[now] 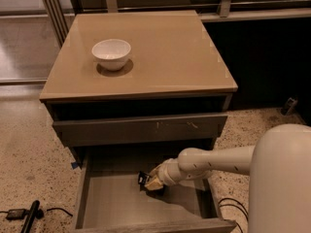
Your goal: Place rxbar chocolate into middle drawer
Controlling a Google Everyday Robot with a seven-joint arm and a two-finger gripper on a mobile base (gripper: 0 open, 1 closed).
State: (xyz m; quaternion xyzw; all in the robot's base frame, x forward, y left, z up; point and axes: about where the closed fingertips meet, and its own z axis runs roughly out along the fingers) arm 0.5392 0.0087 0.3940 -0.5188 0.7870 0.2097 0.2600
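Note:
The middle drawer [92, 198] is pulled open below the cabinet, showing a plain grey floor and thick side walls. My gripper [149, 182] reaches down into it from the right, near the drawer's middle back. A small black piece with white lettering, the rxbar chocolate [143, 179], shows at the gripper's tip, low over the drawer floor. Most of the bar is hidden by the gripper.
A white bowl [111, 53] stands on the tan cabinet top [165, 47]. A shut drawer front with pale scratches [141, 128] sits above the open drawer. Black cables and a dark tool [29, 215] lie on the speckled floor at left. My white arm body [282, 178] fills the lower right.

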